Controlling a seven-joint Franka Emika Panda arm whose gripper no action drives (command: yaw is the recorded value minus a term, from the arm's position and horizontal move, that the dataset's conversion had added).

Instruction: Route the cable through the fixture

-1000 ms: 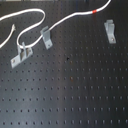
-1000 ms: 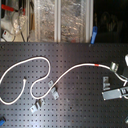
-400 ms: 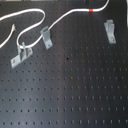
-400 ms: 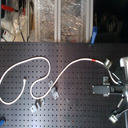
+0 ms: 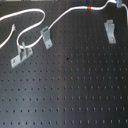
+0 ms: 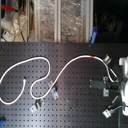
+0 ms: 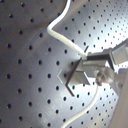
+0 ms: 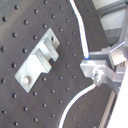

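One white cable (image 5: pixel 60 19) lies on one black pegboard (image 5: pixel 75 85), carrying a single red tape band (image 5: pixel 90 8). Three metal fixtures show in the first exterior view: one (image 5: pixel 21 54), a second (image 5: pixel 45 36) and a third (image 5: pixel 109 31). One gripper (image 6: pixel 112 86) appears in the second exterior view.

Black pegboard (image 5: pixel 75 95): the near part in the first exterior view is open, with room to pass. 3 metal fixtures stand as obstacles: 2 close together at the first exterior view's left (image 5: pixel 21 55) (image 5: pixel 45 36) and 1 at its right (image 5: pixel 109 30). The white cable (image 5: pixel 65 16) loops along the far edge and around the left pair, narrowing passage there.
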